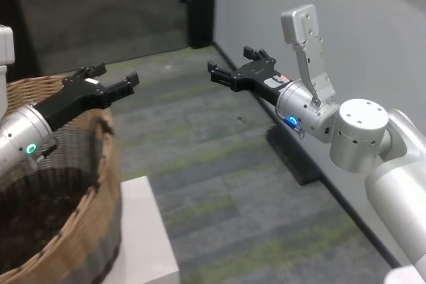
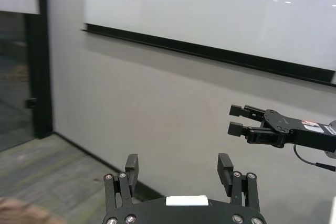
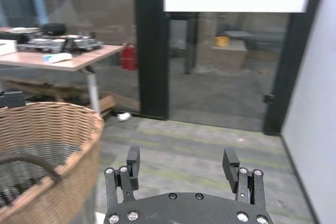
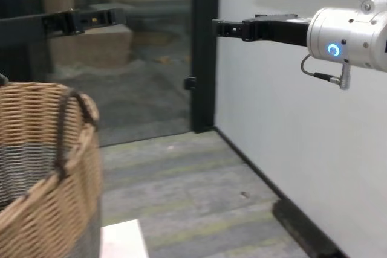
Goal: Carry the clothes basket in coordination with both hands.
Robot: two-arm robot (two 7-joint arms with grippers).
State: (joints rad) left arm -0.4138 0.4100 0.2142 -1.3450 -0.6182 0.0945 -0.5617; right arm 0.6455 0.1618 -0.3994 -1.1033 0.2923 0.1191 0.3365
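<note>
So the wicker clothes basket point(image 1: 80, 231) is sitting on a white table point(image 1: 150, 244), hanging out near its right edge. Past that it's just grey-green striped carpet floor point(image 1: 219, 164), running up to the wall.

I could not read any text, number or brand in these pictures. On the right gripper point(image 2: 239, 119) I saw a small white and red label point(image 2: 313, 125) in the left wrist view, and the same sticker point(image 1: 278, 80) in the head view, but its print was too small to read. On the body of the left gripper point(image 2: 179, 167) there was a white strip point(image 2: 187, 200), and it was blank. The arms showed only light rings, not signs.
</note>
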